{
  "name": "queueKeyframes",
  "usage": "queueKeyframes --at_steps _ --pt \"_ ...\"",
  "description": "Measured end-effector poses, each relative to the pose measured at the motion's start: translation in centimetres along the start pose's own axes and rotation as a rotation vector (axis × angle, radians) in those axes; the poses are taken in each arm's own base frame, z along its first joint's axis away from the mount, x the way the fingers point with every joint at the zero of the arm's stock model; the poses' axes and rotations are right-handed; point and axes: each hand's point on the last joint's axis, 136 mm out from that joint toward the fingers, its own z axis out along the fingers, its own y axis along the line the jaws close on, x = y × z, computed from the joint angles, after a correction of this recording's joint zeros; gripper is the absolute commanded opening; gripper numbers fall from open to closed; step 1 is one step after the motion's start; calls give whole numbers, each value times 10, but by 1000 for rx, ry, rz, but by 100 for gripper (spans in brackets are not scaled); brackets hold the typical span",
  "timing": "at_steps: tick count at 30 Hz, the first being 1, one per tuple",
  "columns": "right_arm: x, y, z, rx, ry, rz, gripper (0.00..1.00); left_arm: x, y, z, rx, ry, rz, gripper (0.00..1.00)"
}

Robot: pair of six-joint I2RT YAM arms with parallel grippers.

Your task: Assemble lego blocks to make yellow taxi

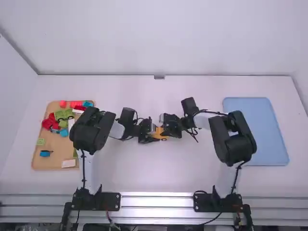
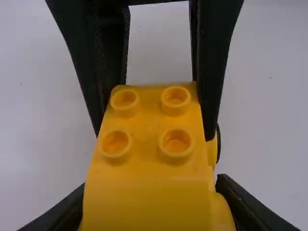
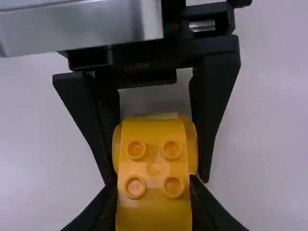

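Observation:
Near the middle of the table, a yellow block body (image 1: pixel 158 135) lies between my left gripper (image 1: pixel 148 130) and my right gripper (image 1: pixel 169 126). Four studs show on the yellow body (image 2: pixel 147 159) in the left wrist view, where my left gripper (image 2: pixel 153 199) is shut on its near part. A dark wheel edge (image 2: pixel 219 143) shows beside it. The right wrist view has a studded yellow section (image 3: pixel 154 166) with my right gripper (image 3: pixel 153 197) shut on it. Each gripper's fingers stand on both sides of the yellow piece, hiding its flanks. Whether its parts are joined, I cannot tell.
At the left, a tan tray (image 1: pixel 55 156) holds red, green, blue and white blocks. A light blue tray (image 1: pixel 262 132) lies at the right. The two grippers face each other closely over the white table (image 1: pixel 144 175).

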Motion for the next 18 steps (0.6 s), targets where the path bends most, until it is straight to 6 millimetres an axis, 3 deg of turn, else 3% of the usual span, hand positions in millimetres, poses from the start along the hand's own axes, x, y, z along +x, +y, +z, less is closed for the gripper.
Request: queueKeyframes --at_steps 10,18 --pt "0 -3 5 63 50 -62 0 1 2 -2 -5 -3 -2 23" --pt "0 -4 7 131 -17 -53 0 2 3 -3 -8 -3 -5 22"
